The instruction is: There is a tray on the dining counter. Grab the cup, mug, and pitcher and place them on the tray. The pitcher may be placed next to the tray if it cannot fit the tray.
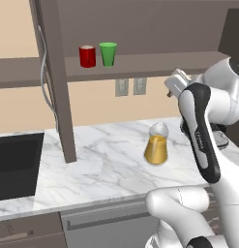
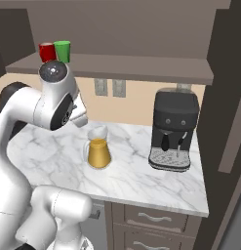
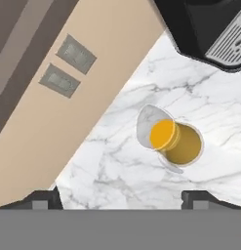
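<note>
hand view, pitcher (image 3: 176, 144) handle unclear

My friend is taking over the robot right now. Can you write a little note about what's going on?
Gripper: open, holding nothing, looking down at the pitcher.
Pitcher: upright on the marble worktop, left of the coffee machine.
Mug and cup: side by side on the wall shelf, mug on the left.
Done: nothing moved yet.
Left: take all three to the tray.

Sink (image 1: 14, 164) cut by left edge (coffee machine (image 3: 210, 24) cropped too).
</note>
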